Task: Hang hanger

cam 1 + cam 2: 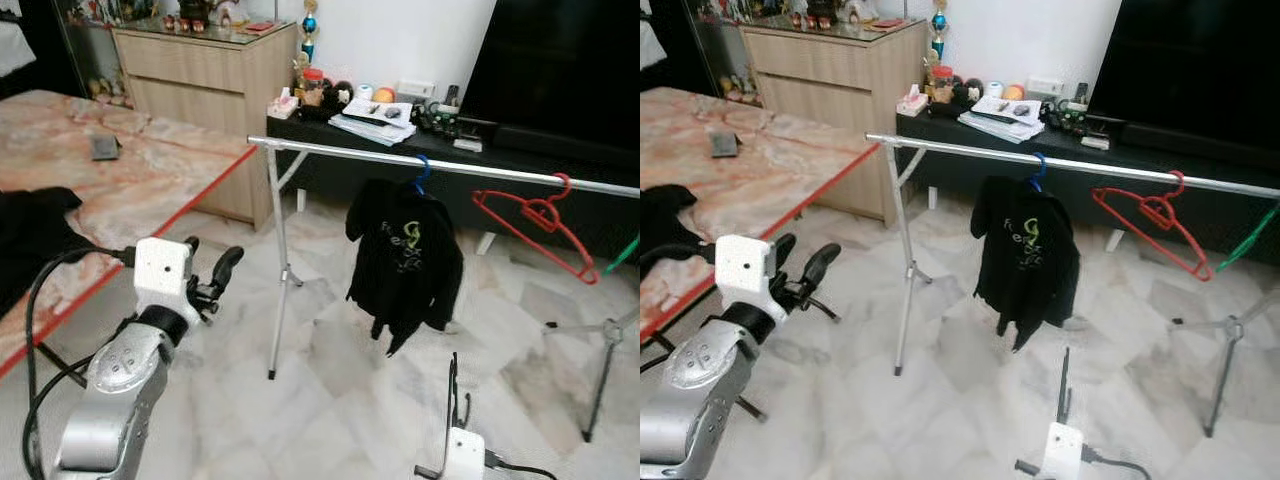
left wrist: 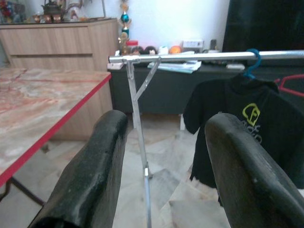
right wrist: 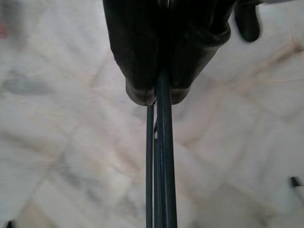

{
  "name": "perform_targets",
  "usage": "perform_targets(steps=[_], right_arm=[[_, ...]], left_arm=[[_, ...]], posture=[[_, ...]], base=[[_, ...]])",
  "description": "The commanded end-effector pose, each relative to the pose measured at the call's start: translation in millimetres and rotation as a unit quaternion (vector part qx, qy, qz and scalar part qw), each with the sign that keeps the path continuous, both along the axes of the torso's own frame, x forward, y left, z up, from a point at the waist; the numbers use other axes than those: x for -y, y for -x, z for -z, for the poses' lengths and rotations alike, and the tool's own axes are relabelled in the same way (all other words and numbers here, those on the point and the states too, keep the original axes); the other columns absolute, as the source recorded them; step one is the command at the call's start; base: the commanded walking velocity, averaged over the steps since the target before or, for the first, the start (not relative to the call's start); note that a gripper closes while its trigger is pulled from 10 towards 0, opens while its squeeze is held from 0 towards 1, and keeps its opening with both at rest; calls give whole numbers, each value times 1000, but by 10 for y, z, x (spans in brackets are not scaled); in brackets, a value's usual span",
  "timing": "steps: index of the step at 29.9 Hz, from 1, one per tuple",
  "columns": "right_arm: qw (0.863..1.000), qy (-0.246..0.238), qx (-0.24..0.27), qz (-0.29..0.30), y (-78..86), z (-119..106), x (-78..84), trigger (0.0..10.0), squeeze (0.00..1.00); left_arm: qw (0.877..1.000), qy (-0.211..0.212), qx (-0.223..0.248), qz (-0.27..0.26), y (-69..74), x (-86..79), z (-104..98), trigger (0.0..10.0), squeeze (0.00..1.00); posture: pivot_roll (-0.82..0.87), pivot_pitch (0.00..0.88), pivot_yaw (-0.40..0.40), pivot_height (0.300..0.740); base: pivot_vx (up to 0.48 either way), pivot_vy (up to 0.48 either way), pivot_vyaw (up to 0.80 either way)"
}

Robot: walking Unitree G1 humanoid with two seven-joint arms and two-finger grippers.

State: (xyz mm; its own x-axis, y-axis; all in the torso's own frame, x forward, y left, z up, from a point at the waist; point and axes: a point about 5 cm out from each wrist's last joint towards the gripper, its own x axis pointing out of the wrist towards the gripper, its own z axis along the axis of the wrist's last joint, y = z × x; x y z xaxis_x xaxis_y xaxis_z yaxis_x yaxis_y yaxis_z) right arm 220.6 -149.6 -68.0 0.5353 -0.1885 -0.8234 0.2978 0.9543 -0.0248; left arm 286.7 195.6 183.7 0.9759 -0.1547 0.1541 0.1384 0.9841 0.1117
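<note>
A silver clothes rail [image 1: 450, 165] crosses the room on thin legs. On it hang a black T-shirt [image 1: 405, 260] on a blue hanger [image 1: 422, 172], an empty red hanger [image 1: 535, 225], and a green hanger [image 1: 625, 252] at the far right. My right gripper [image 3: 159, 97] is low, in front of the rail and below the shirt. It is shut on a thin dark hanger [image 1: 452, 395] seen edge-on, standing up above the marble floor. My left gripper [image 1: 212, 258] is raised at the left, open and holding nothing, pointing toward the rail's left end [image 2: 128, 59].
A marble-topped table [image 1: 150, 170] with a red edge stands at my left, with a black garment [image 1: 30, 235] on it. Behind the rail are a low black TV stand [image 1: 330, 165] with clutter, a large TV [image 1: 560, 70] and a wooden dresser [image 1: 200, 70].
</note>
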Motion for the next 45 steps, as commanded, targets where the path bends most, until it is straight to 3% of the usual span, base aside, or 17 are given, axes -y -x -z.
perform_targets(steps=[1,3,6,9,10,12,13,14,15,17,18,21,22,26,29,38,45], right_arm=[[1000,9,2,7,-5,-7,85,10000,0],[1000,9,2,7,-6,-7,84,10000,0],[1000,7,4,6,-10,-9,85,10000,0],[1000,7,5,6,-11,-10,86,10000,0],[1000,6,6,6,-11,-11,85,10000,0],[1000,6,7,5,-14,-12,86,10000,0],[1000,6,7,5,-15,-13,88,10000,0],[1000,5,8,4,-17,-14,90,10000,0],[1000,5,8,4,-18,-14,90,10000,0],[1000,3,9,3,-18,-14,89,10000,0],[1000,3,9,3,-18,-14,89,10000,0],[1000,-3,12,1,-20,-14,92,10000,0],[1000,-6,11,-7,-24,-15,98,10000,0],[1000,-8,13,-8,-17,-11,110,10000,0],[1000,-9,13,-10,-15,-10,115,10000,0],[1000,-6,18,-17,-17,-14,154,10000,0],[999,-15,28,-11,-12,-12,128,10000,0]], left_arm=[[1000,-17,-13,-22,-35,-65,96,10000,0],[999,-26,-17,-41,-43,-145,146,10000,0],[988,-9,-49,-150,-42,-600,406,10000,0],[979,-32,-99,-172,10,-778,662,10000,0],[975,-37,-131,-178,53,-834,820,10000,0],[961,14,-199,-193,189,-939,1189,10000,0],[958,29,-206,-196,208,-947,1241,10000,0],[942,-8,-286,-178,353,-920,1573,10000,0],[934,-25,-315,-168,422,-906,1691,10000,0],[914,3,-369,-169,603,-868,1945,10000,0],[914,3,-369,-169,603,-868,1945,10000,0],[890,14,-421,-177,857,-796,2222,10000,0],[869,13,-461,-180,1088,-730,2415,10000,0],[819,12,-544,-180,1595,-578,2722,10000,0],[804,-7,-565,-184,1711,-545,2780,10000,0],[831,1,-529,-173,1522,-479,2732,10000,0],[836,5,-522,-169,1448,-459,2713,10000,0]], posture=[[205,29,-30,740],[204,29,-30,740],[200,30,-31,740],[200,31,-31,740],[195,33,-32,740],[191,37,-34,740],[193,38,-36,740],[194,41,-37,740],[194,41,-37,740],[186,41,-36,740],[186,41,-36,740],[186,41,-43,740],[180,40,-48,740],[144,34,-40,740],[145,31,-42,740],[151,0,-52,740],[144,0,-42,740]], base=[[0,0,0],[0,0,0],[0,0,0],[0,0,0],[0,0,0],[0,0,0],[0,0,0],[0,0,0],[0,0,0],[0,0,0],[0,0,0],[0,0,0],[0,0,0],[0,0,0],[0,0,0],[0,0,0],[76,0,0]])
